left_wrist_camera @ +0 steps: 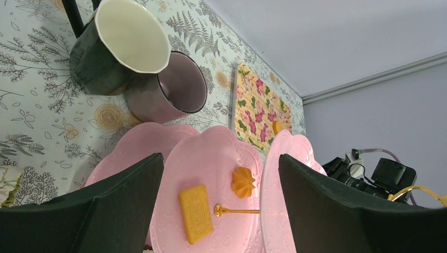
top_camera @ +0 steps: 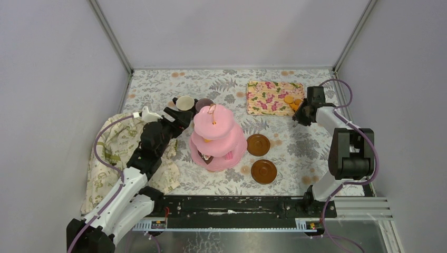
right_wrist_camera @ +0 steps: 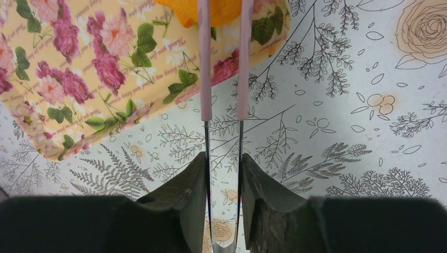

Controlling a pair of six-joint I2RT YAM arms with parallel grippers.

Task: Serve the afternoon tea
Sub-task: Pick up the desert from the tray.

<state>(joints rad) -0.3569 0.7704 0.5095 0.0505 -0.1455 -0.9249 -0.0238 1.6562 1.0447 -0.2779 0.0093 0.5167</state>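
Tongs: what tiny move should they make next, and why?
Probably squeeze the tongs a little tighter, to pinch the orange sweet. The right tool grips the tongs, and their pink arms reach over that sweet at the corner of the floral tray.

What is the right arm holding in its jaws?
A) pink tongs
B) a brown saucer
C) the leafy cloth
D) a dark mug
A: in the right wrist view the right arm's jaws are shut on thin pink tongs, which straddle an orange sweet on the floral tray.
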